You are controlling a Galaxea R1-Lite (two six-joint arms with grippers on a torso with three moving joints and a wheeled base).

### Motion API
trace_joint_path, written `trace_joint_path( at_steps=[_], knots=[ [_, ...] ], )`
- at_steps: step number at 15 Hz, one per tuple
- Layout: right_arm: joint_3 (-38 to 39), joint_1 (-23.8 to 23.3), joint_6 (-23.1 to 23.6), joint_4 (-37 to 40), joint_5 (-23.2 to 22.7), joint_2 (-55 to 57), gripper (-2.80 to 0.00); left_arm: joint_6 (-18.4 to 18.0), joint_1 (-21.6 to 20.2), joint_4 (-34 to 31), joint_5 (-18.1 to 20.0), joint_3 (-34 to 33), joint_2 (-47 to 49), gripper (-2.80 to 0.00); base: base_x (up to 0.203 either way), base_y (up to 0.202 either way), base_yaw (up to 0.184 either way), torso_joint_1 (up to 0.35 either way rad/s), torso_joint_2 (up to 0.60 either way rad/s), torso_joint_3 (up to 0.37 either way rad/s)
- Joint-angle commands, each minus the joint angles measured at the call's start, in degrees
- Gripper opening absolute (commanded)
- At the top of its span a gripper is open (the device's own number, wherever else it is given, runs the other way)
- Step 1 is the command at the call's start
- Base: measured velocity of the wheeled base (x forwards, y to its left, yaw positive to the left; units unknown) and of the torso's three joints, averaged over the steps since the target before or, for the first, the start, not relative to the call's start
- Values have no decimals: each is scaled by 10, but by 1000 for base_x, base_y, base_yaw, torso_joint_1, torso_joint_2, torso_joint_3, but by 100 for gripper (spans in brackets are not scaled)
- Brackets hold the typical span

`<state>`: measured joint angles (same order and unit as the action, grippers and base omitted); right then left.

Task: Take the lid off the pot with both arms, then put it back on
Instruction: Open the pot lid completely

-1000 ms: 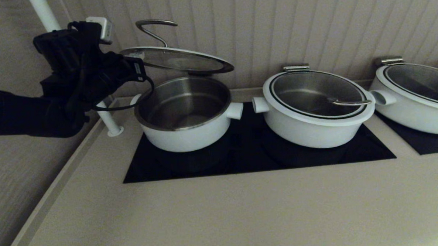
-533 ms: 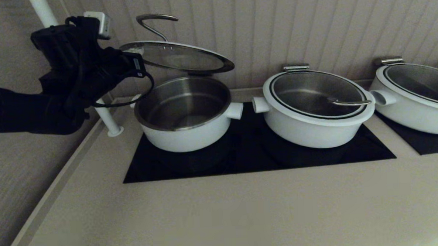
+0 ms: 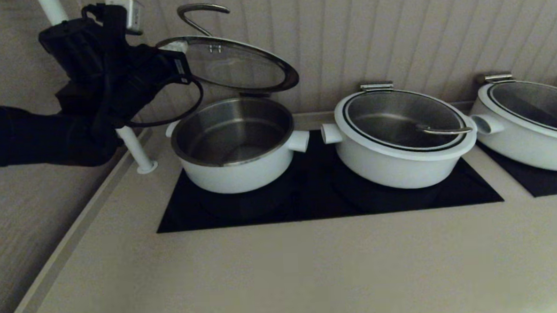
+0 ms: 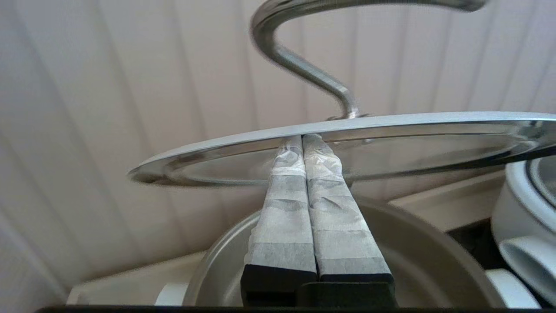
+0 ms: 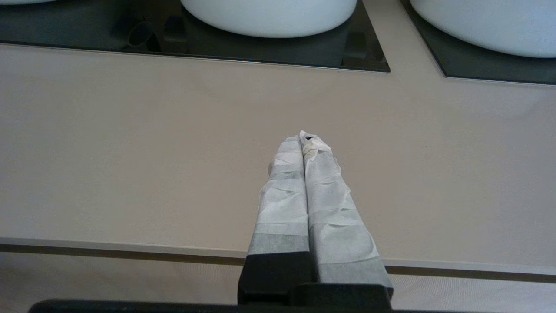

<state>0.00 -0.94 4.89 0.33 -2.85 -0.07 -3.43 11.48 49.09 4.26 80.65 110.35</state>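
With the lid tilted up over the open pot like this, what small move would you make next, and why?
Probably raise it slightly more with the left gripper. Its closed fingers sit under the lid's edge nearest that arm, while the far edge hangs low, close to the pot's back rim. The right gripper is shut over bare counter, so it cannot steady the lid.

third pot [image 3: 531, 122]: cut off by frame edge, right of the pot [image 3: 233, 146] | lid [image 3: 230, 64] near rim: hidden behind left gripper [image 3: 177, 69]

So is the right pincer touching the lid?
No: the right pincer hovers shut over bare counter, while the left pincer alone lifts the lid.
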Motion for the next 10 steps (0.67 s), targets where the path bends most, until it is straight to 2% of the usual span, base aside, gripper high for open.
trace_joint_path(
  at_steps=[1,10],
  knots=[
    [0,0,0,0,0,1,-280,0,2,4,0,4,10,-280,0,0,0,0,0,0],
    [0,0,0,0,0,1,-280,0,4,25,-1,67,50,-280,0,0,0,0,0,0]
  ],
)
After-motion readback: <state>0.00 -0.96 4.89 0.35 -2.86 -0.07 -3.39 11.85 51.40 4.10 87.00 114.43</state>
